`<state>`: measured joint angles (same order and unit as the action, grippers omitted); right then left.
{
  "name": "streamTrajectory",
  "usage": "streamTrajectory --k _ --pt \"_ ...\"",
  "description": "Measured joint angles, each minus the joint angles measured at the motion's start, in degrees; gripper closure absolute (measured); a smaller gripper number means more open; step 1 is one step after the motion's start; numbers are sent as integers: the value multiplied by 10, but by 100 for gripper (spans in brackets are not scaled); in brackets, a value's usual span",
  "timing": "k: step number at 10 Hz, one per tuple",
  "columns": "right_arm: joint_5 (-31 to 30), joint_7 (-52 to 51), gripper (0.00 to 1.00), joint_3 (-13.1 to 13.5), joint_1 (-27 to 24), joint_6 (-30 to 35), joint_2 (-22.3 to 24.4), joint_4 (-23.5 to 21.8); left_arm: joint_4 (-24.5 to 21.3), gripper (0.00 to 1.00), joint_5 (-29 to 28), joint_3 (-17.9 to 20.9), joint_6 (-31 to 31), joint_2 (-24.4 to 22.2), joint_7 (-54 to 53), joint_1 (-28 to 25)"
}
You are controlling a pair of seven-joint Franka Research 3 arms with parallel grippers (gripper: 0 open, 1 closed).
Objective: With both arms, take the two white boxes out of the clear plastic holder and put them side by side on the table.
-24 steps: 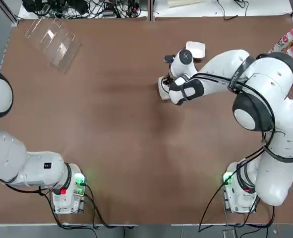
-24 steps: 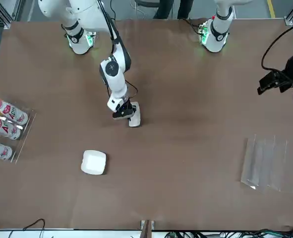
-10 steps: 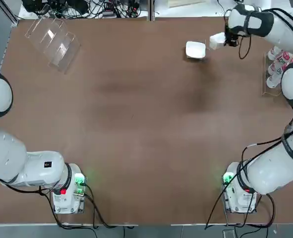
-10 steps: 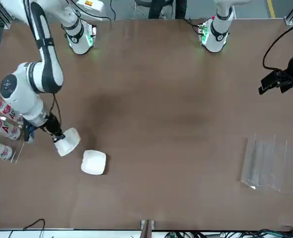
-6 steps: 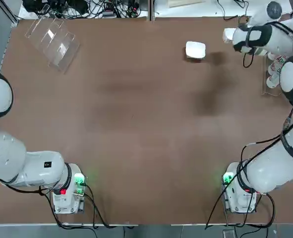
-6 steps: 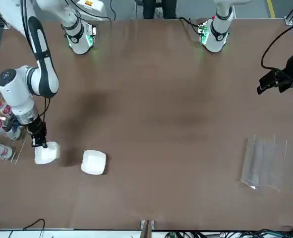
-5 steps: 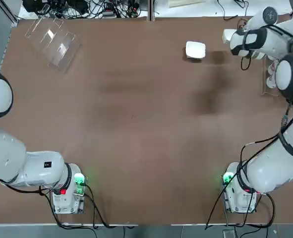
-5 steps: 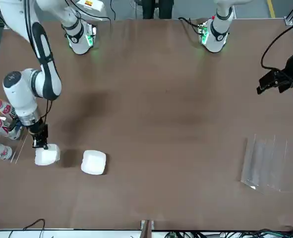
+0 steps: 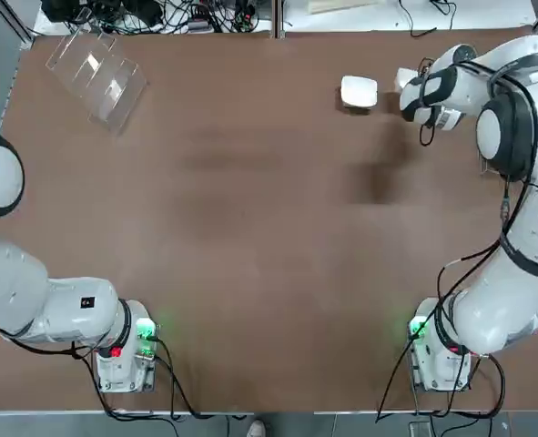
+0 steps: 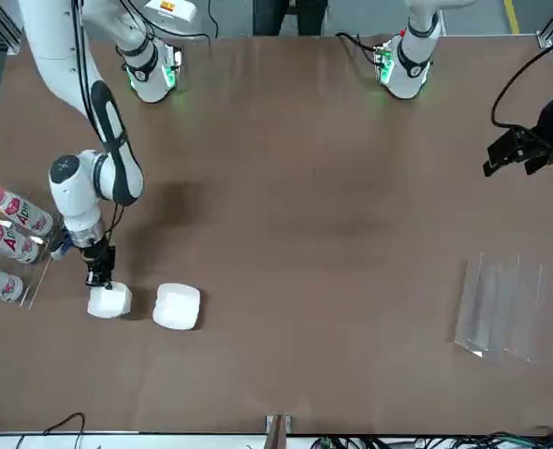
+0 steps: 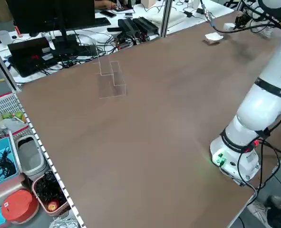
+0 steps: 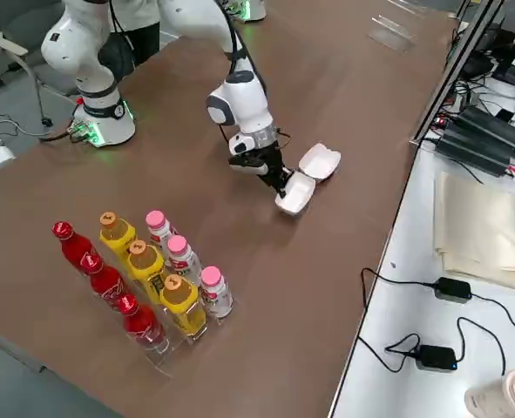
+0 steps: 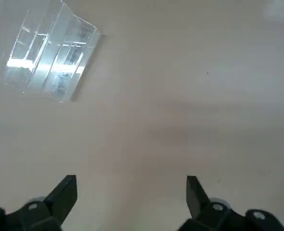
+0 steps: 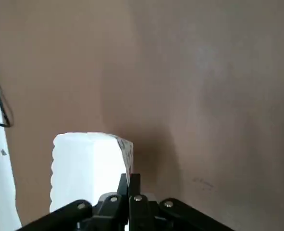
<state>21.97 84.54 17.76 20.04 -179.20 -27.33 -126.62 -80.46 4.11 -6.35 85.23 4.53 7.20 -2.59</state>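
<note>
One white box [image 9: 359, 92] lies flat on the table [image 9: 250, 228] at its far right part. My right gripper [image 10: 99, 277] is shut on the other white box [image 10: 109, 301], low over the table just right of the first one. In the right side view the held box [image 12: 294, 192] sits tilted beside the lying box [image 12: 320, 161]. The right wrist view shows the fingers pinched on the box [image 14: 86, 168]. The clear plastic holder [image 9: 96, 68] stands with nothing in it at the far left corner. My left gripper [image 13: 130, 185] hangs open above the table's left side, away from the holder [image 13: 48, 57].
A clear rack of pink-capped, yellow and red bottles [image 12: 152, 279] stands at the table's right edge, close to the right gripper. Cables and power bricks [image 9: 159, 14] lie beyond the far edge. The arm bases [image 9: 127, 350] sit at the near edge.
The right gripper carried the box across the table toward the bottle rack and slightly up, to beside the lying box. The left arm has stayed still.
</note>
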Motion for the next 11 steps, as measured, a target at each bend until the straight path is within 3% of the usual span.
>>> streamTrajectory --k 3,7,9,11 --pt "35 5 98 -3 32 0 -5 -2 0 0 -13 -16 -2 0 0 1" --pt "38 5 96 -1 35 -5 -16 -6 1 0 -43 -29 -2 0 1 -3" --pt "38 5 90 0 34 -9 -18 -6 1 0 -43 -29 -2 0 1 -6" --pt "38 5 76 1 34 -9 -18 -6 1 0 -43 -29 -2 0 1 -6"
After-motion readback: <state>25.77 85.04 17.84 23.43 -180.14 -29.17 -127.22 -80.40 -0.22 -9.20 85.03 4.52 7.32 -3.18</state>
